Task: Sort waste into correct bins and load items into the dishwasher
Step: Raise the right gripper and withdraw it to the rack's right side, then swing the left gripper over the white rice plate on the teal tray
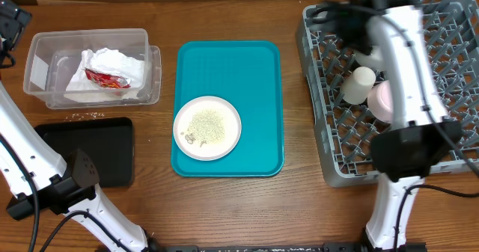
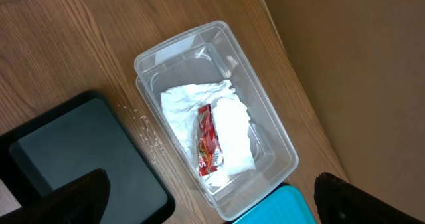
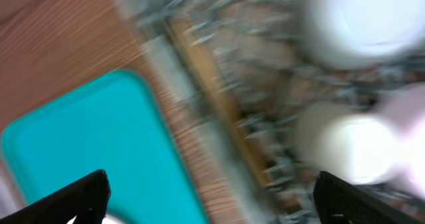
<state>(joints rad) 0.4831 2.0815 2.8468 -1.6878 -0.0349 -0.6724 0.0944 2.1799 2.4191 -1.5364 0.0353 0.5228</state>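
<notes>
The clear tub (image 1: 41,46) at the back left holds the crumpled white napkin (image 1: 112,61) and the red wrapper (image 1: 108,78); both also show in the left wrist view (image 2: 232,127) (image 2: 207,141). The black tray (image 1: 112,151) lies in front of it. The pale plate (image 1: 229,137) with rice bits (image 1: 206,125) sits on the teal tray. The grey dish rack (image 1: 329,110) at right holds a white cup (image 1: 359,85) and a pink bowl (image 1: 382,101). My left gripper (image 2: 209,197) is open high up by the tub's left end. My right gripper (image 3: 212,197) is open over the rack's left edge. Chopsticks are out of view.
The teal serving tray (image 1: 254,72) lies mid-table between the tub and the rack. A few loose whitish bits (image 1: 86,116) lie on the wood between tub and black tray. The right wrist view is motion-blurred. My right arm (image 1: 408,65) covers the rack's middle.
</notes>
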